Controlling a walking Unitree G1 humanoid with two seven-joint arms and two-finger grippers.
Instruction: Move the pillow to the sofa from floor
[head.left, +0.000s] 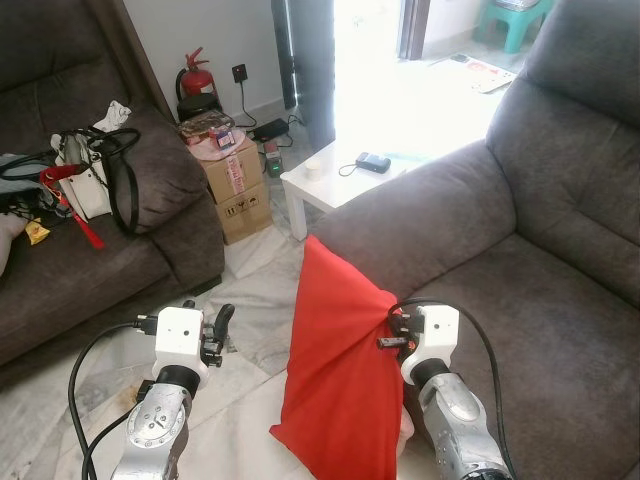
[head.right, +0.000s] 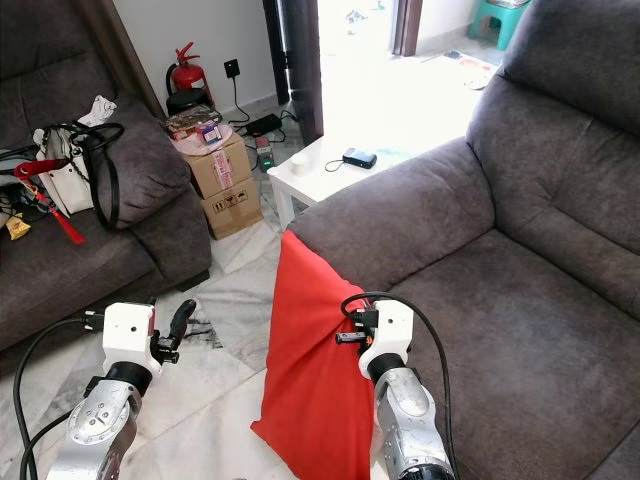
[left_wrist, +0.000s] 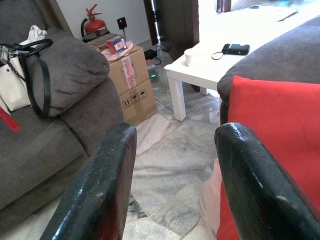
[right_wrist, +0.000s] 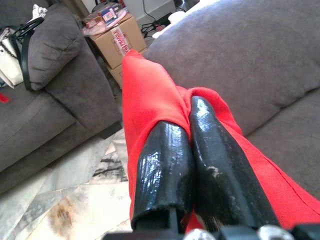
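Observation:
A red pillow (head.left: 335, 370) hangs upright off the marble floor, leaning against the armrest (head.left: 420, 210) of the grey sofa (head.left: 530, 270) on the right. My right gripper (right_wrist: 187, 112) is shut on the pillow's upper right edge, bunching the fabric there; both black fingers (right_wrist: 165, 150) press together on the cloth. My left gripper (left_wrist: 172, 135) is open and holds nothing. It hovers over the floor to the pillow's left, a short way apart from it (head.left: 222, 325). The pillow's lower corner is cut off by the bottom of the head views.
A second grey sofa (head.left: 110, 260) on the left carries a white handbag (head.left: 90, 175) and clutter. Stacked cardboard boxes (head.left: 238, 190), a fire extinguisher (head.left: 197, 75) and a white side table (head.left: 340, 175) with a small device stand behind the pillow. Marble floor (head.left: 250, 320) lies between the sofas.

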